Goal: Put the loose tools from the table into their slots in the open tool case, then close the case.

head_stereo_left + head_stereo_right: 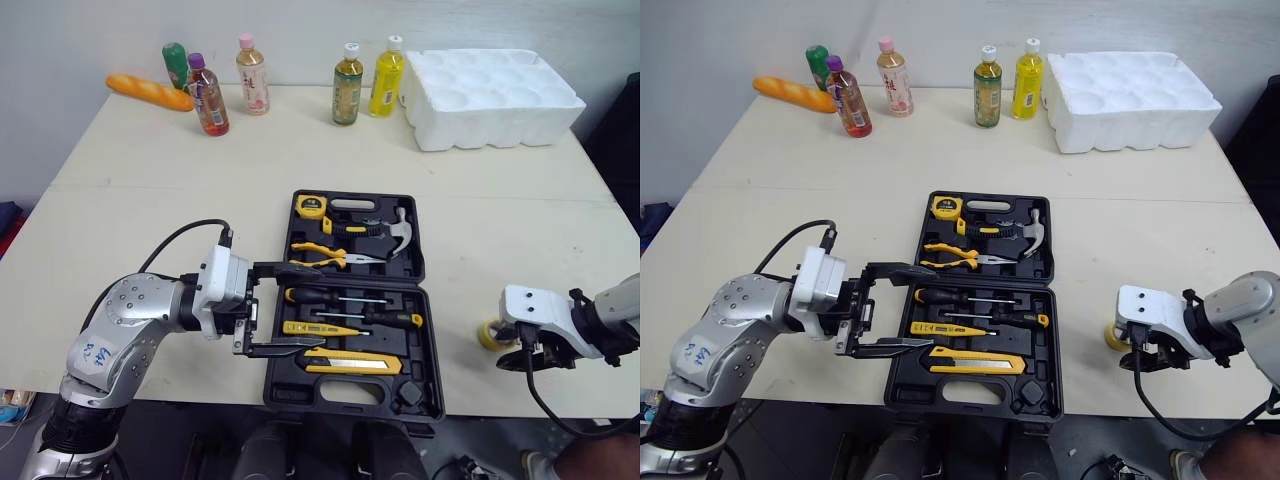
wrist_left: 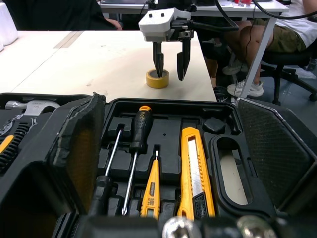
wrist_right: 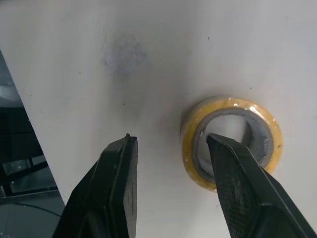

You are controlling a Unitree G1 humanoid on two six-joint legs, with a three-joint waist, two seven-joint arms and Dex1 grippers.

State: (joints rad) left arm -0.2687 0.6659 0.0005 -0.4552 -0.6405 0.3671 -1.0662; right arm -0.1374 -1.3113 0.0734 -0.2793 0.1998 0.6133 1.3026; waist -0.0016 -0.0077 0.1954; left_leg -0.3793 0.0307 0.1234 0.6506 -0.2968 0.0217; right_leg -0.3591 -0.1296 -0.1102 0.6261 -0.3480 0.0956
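Left eye view first: the tool case (image 1: 428,300) lies wide open and flat on the pale surface (image 1: 150,200), near the front edge. Its far half carries a yellow tape measure (image 1: 311,207), a hammer (image 1: 395,232) and yellow-handled pliers (image 1: 325,255). The near half holds two black screwdrivers (image 1: 340,297), a yellow tester (image 1: 320,328) and a yellow utility knife (image 1: 350,362). Over on the robot's left, the left pincer (image 1: 322,305) hangs over that near half with its two black fingers spread wide, one on either side of the screwdriver row, and nothing between them (from the wrist camera you look out across the slots, fingers flanking the picture). Now to the right side: one loose item, a yellow tape roll (image 1: 488,335), sits on the bare surface well to the right of the case, close to the front edge. The right pincer (image 3: 172,141) is right at it, partly open and empty. One finger lies across the roll's ring and the other stands over bare surface beside it, so only one side of the roll is between them; whether that finger touches the roll, I can't tell. The left wrist camera shows the same from across the case, the right pincer pointing down at the roll. At the back stand bottles (image 1: 347,85), a bread loaf (image 1: 150,92) and a white foam tray (image 1: 490,95).
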